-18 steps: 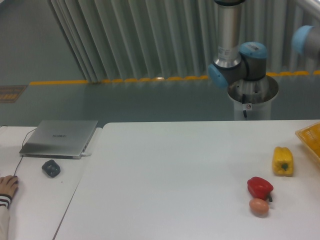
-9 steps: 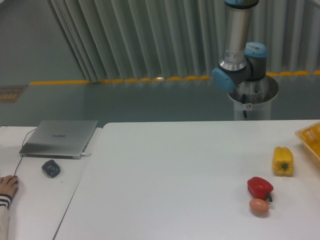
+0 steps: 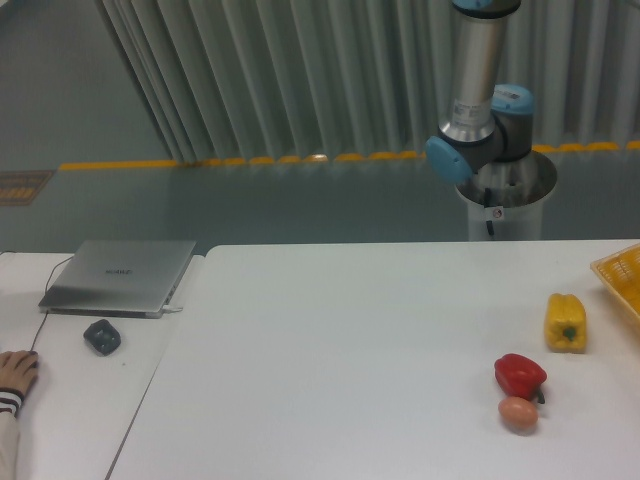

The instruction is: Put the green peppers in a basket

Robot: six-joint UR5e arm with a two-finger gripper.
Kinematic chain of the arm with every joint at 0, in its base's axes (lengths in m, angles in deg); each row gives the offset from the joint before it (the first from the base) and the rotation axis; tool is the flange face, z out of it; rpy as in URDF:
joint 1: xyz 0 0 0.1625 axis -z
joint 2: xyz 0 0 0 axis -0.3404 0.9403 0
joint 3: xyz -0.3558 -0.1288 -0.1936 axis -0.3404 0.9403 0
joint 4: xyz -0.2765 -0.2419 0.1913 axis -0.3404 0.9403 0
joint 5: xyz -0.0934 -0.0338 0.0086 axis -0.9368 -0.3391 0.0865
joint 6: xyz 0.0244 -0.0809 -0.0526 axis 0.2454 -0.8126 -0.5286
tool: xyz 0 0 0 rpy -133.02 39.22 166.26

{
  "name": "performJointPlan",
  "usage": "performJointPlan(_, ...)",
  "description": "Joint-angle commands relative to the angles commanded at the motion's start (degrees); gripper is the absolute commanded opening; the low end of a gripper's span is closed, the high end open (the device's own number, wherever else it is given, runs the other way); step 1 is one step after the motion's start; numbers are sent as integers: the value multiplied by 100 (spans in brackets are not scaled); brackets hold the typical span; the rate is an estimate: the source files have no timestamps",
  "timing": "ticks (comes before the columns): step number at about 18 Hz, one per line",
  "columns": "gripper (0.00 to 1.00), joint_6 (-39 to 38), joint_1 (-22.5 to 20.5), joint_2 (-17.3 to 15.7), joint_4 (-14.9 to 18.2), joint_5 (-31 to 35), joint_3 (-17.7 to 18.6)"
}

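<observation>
The green peppers do not show in this view. A corner of the yellow-orange basket (image 3: pixel 620 275) pokes in at the right edge of the white table. Only the arm's base and lower joints (image 3: pixel 480 140) stand behind the table's far edge; its upper part leaves the frame at the top. The gripper is out of view.
On the right part of the table lie a yellow pepper (image 3: pixel 565 322), a red pepper (image 3: pixel 520 375) and a small orange-tan egg-shaped thing (image 3: pixel 518 413). A closed laptop (image 3: pixel 118 276), a dark mouse (image 3: pixel 102 336) and a person's hand (image 3: pixel 15 375) are on the left table.
The arm's upright link shifted a little to the right, and the blue joint seen a second ago at the top right edge has left the frame. The objects on the table stayed put.
</observation>
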Motion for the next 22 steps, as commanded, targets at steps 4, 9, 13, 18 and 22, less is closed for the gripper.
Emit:
performJointPlan(4, 100, -1469, 632, 17, 17, 35, -245)
performJointPlan(9, 100, -2384, 1283, 237, 184, 61, -624)
performJointPlan(13, 100, -2720, 1635, 535, 158, 79, -817)
performJointPlan(18, 100, -2984, 1821, 659, 141, 70, -844)
performJointPlan(22, 100, -2984, 1821, 650, 141, 79, -818)
